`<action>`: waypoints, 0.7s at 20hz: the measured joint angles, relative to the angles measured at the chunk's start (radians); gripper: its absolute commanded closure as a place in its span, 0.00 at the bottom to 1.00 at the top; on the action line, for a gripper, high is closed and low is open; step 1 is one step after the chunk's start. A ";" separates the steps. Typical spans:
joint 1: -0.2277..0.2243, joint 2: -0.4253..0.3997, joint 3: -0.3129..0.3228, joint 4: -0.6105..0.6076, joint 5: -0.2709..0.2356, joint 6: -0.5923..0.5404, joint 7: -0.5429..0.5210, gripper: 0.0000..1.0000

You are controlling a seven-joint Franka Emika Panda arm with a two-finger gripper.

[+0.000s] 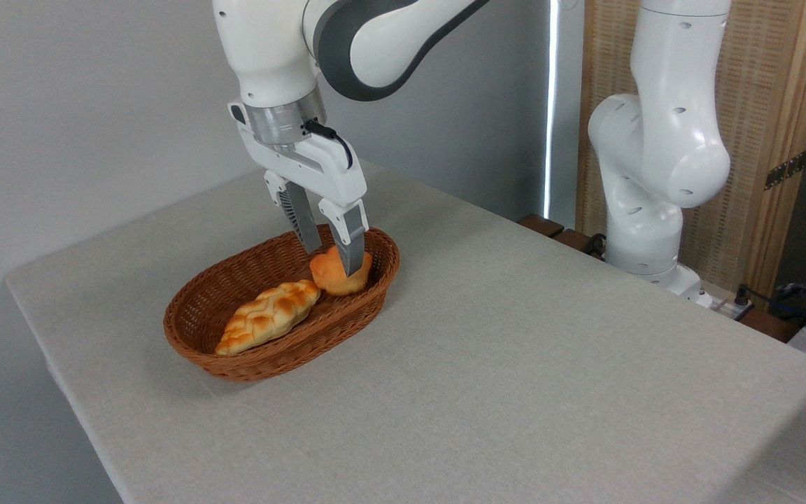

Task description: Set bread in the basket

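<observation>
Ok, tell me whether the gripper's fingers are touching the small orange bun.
Touching. The fixed camera shows the gripper with its fingers on either side of the bun, the nearer one pressed against its front, inside the basket.

This looks like a robot lab: a white Franka arm is fixed beside a table with grey cloth, with plain grey walls and loose black cables.

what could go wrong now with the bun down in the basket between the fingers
The bun sits at the far end of the basket, close under the rim and beside the braided loaf. As the open gripper lifts, a finger may brush the bun. A finger could also catch the wicker rim and shift the basket, or nudge the loaf.
</observation>
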 measured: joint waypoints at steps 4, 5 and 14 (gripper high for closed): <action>0.002 -0.005 0.009 0.016 0.000 0.000 -0.002 0.00; 0.003 -0.008 0.023 0.032 0.000 -0.001 -0.003 0.00; 0.043 -0.017 0.150 0.235 0.058 -0.100 0.041 0.00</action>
